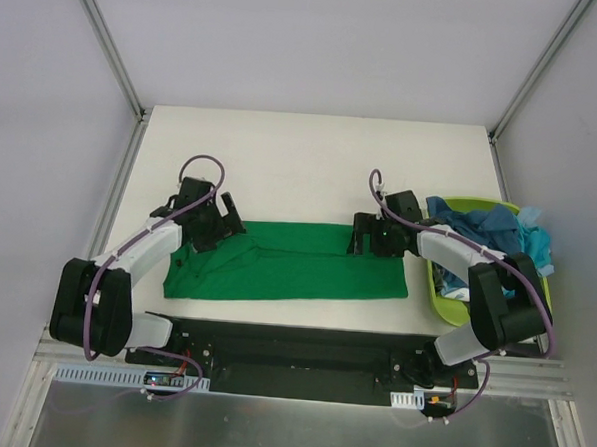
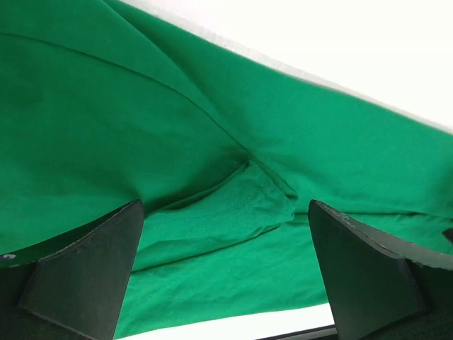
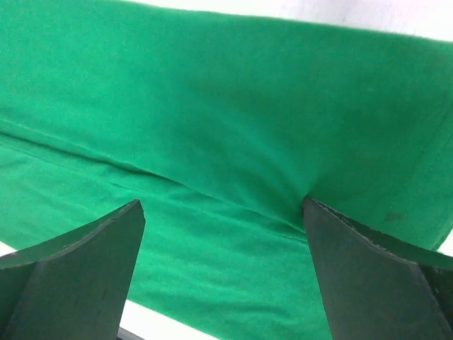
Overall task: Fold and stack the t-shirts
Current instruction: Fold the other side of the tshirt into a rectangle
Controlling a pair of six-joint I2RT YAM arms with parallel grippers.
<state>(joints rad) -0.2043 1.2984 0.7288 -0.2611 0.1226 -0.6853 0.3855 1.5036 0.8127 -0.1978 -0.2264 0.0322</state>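
A bright green t-shirt lies folded into a long strip across the near middle of the table. My left gripper is open just above its left end, where a folded sleeve shows in the left wrist view. My right gripper is open over the strip's far right part; the green cloth fills the right wrist view between the spread fingers. Dark teal-blue and light turquoise t-shirts are heaped in the basket at the right.
A lime-green plastic basket stands at the table's right edge, close beside my right arm. White table stretches behind the shirt. Grey walls enclose the back and sides.
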